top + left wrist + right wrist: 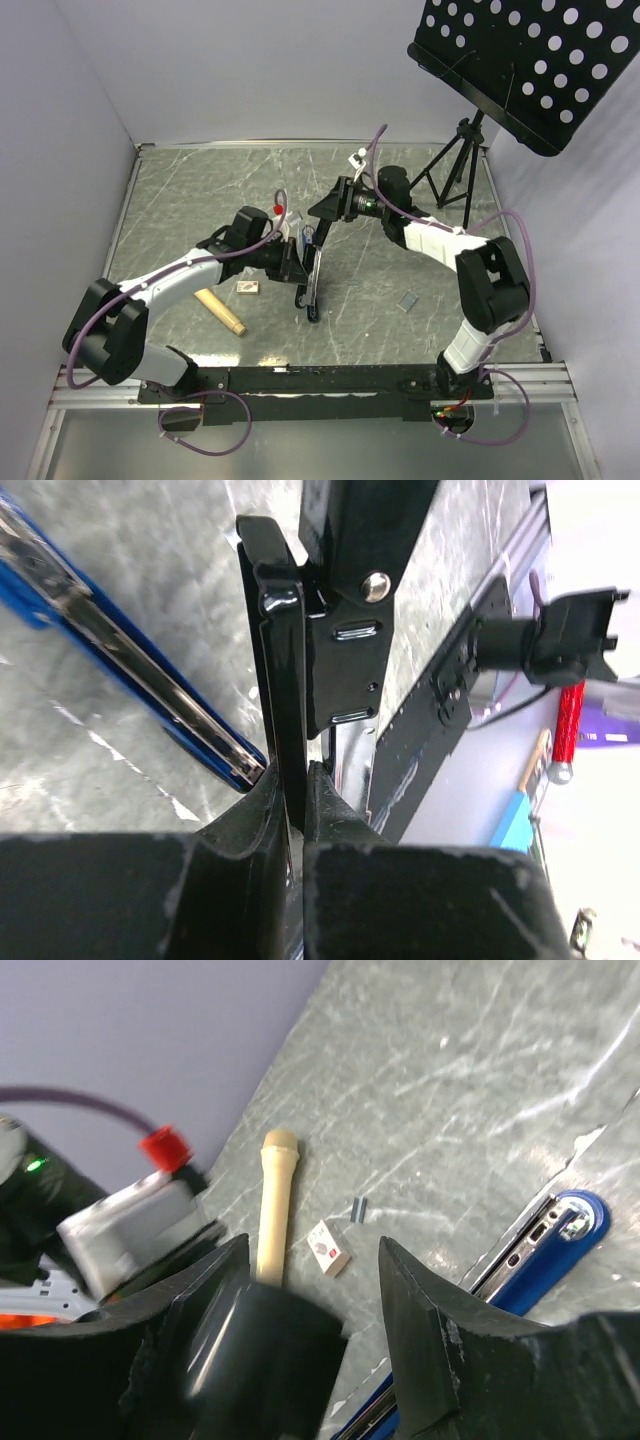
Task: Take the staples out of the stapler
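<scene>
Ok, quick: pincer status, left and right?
Left pincer: closed on the stapler, gripping its black base.
Right pincer: open, holding nothing.

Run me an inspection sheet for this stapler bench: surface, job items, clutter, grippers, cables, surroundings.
Surface: grey marbled table, no spills seen.
Job's things: blue stapler hinged open, silvery rail exposed.
Clutter: wooden cylinder, small box, small grey piece.
Grippers: left gripper shut on the stapler's black base; right gripper open, holding nothing.
Cables: purple cables run along both arms.
Surroundings: black music stand at the far right corner; plain pale walls.
</scene>
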`<act>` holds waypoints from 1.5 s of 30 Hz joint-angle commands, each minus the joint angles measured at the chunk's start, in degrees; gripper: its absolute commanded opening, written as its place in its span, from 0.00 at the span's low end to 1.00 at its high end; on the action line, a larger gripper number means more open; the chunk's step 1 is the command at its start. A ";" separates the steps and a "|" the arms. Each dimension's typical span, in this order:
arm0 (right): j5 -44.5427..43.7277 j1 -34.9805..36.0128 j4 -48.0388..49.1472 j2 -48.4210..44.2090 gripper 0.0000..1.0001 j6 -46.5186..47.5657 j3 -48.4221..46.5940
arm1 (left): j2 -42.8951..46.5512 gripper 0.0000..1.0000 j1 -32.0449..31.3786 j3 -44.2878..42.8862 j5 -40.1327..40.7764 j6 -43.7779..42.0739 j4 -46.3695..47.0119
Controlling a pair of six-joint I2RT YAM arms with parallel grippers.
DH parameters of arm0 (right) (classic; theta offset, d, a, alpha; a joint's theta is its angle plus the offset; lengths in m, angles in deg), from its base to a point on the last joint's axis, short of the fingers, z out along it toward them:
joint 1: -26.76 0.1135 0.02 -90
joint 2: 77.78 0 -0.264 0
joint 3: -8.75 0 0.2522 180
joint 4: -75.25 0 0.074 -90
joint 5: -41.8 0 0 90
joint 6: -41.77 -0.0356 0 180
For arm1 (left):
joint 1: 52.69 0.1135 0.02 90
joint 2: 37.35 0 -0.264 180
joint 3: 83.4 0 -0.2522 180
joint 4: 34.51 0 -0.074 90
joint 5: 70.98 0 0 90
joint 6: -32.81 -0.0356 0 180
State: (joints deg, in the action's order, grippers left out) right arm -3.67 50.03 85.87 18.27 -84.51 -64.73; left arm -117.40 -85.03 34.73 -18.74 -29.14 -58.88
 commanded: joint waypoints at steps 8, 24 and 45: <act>2.49 0.55 -2.66 4.05 0.64 1.20 -4.25 | 1.39 0.01 -1.24 -1.98 -9.96 -4.50 14.28; -6.47 1.25 -24.12 -4.53 0.95 4.28 -10.95 | 2.62 0.01 -0.36 0.65 -6.00 -0.38 16.76; -16.92 9.07 -32.11 -15.63 0.77 6.30 -4.79 | 5.96 0.01 2.63 1.36 -5.92 8.95 21.86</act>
State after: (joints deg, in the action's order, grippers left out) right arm -15.73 56.67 55.67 2.65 -79.41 -68.47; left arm -114.04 -82.52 37.85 -23.20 -20.92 -44.06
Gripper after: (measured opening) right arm 0.803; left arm 0.080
